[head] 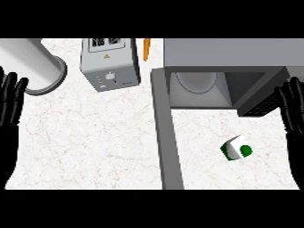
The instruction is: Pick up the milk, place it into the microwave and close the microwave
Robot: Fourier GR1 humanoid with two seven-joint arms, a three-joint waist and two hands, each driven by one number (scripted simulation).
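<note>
The milk (236,149) is lying on the counter (95,142) at lower right of the frame, in front of the microwave (236,71), whose door (166,133) is standing open and running down the middle; the right hand (299,116) is resting at the right edge, fingers straight, holding nothing; the left hand (3,107) is resting at the left edge, likewise open and empty; a toaster (109,62) is sitting at top centre, a grey cylinder (32,67) at upper left.

The left hand (3,104) shows at 9 o'clock along the view's edge, fingers straight and pointing toward 12 o'clock, holding nothing. The right hand (300,113) shows at 3 o'clock, fingers likewise straight, pointing toward 12 o'clock, holding nothing.
</note>
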